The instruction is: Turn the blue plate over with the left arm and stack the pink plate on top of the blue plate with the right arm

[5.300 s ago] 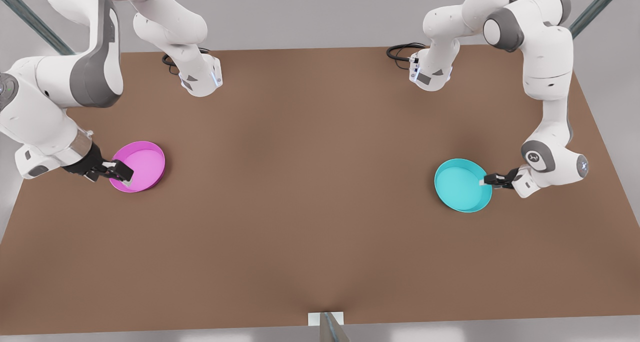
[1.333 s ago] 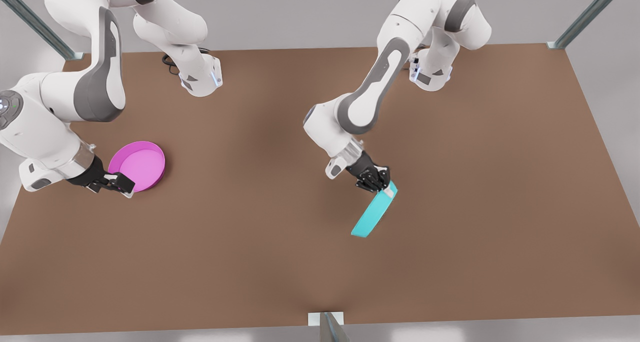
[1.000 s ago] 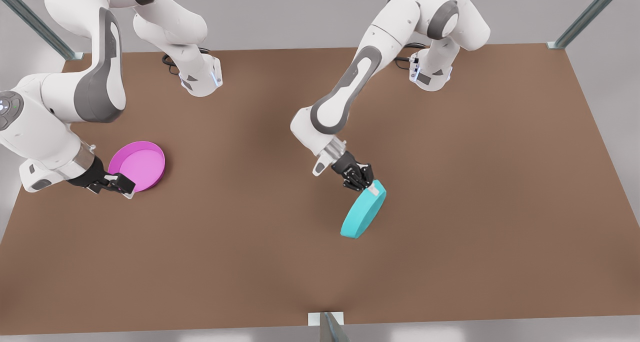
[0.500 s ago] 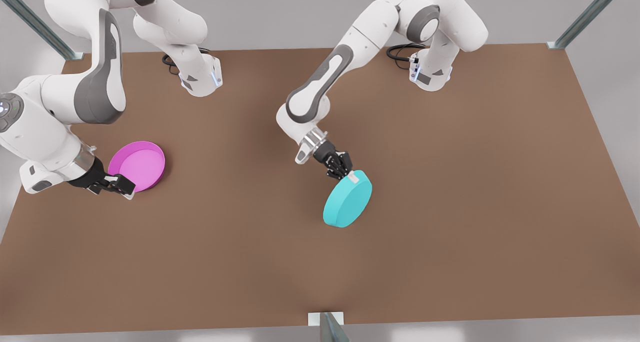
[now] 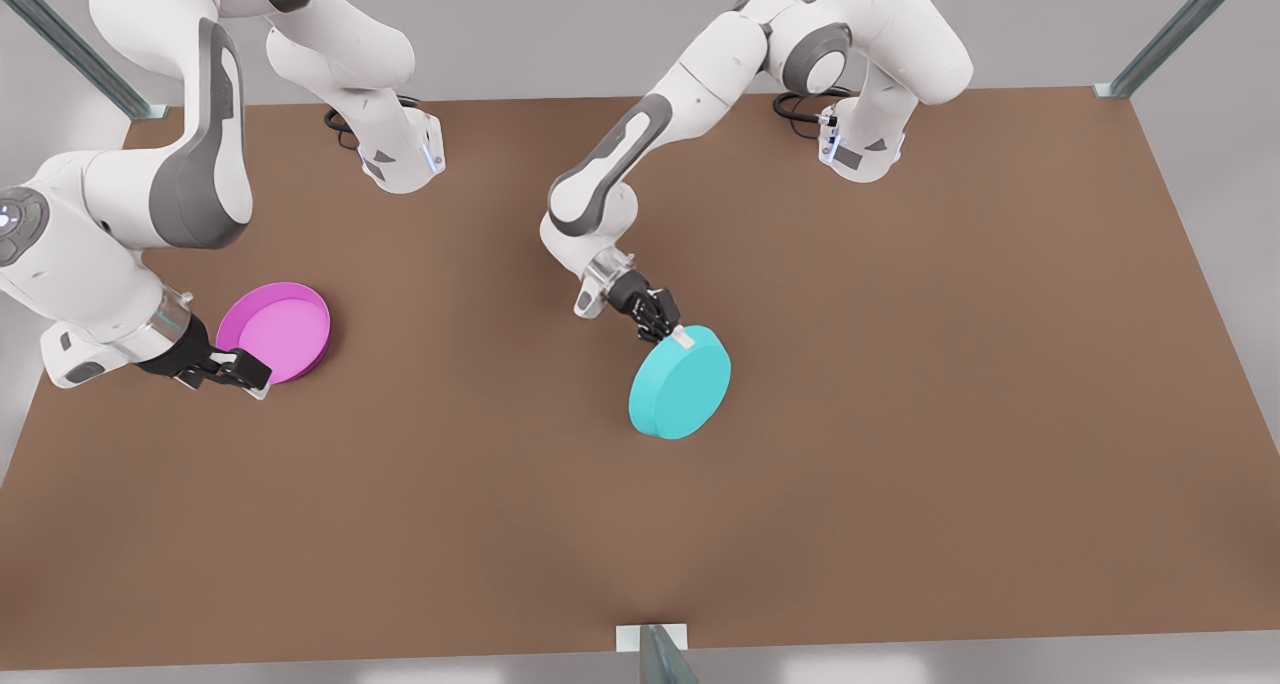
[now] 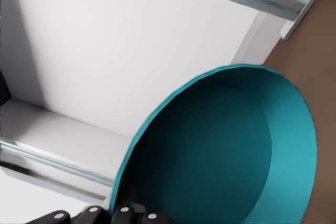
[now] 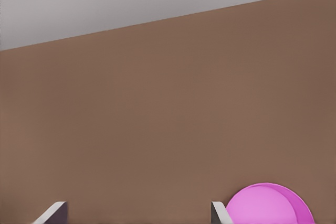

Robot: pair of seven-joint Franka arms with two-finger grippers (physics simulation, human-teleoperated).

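Note:
The blue plate (image 5: 682, 382) hangs tilted near the table's middle, flat base toward the front camera. My left gripper (image 5: 678, 337) is shut on its far rim. The left wrist view looks into the blue plate's hollow inside (image 6: 220, 150). The pink plate (image 5: 277, 330) lies rim up on the table at the front view's left. My right gripper (image 5: 250, 376) hovers high above the table near its near-left rim, open, with nothing between its fingers. In the right wrist view, the pink plate (image 7: 270, 205) lies just outside one of the fingertips (image 7: 218, 211).
The brown table (image 5: 900, 464) stretches wide to the front view's right and front. Both arm bases (image 5: 400, 154) (image 5: 860, 144) with black cables stand at the back edge. A small metal post (image 5: 655, 649) rises at the front edge.
My left arm carried the blue plate toward the front view's left and kept turning it, from edge-on to base facing up. The right gripper stayed near the pink plate.

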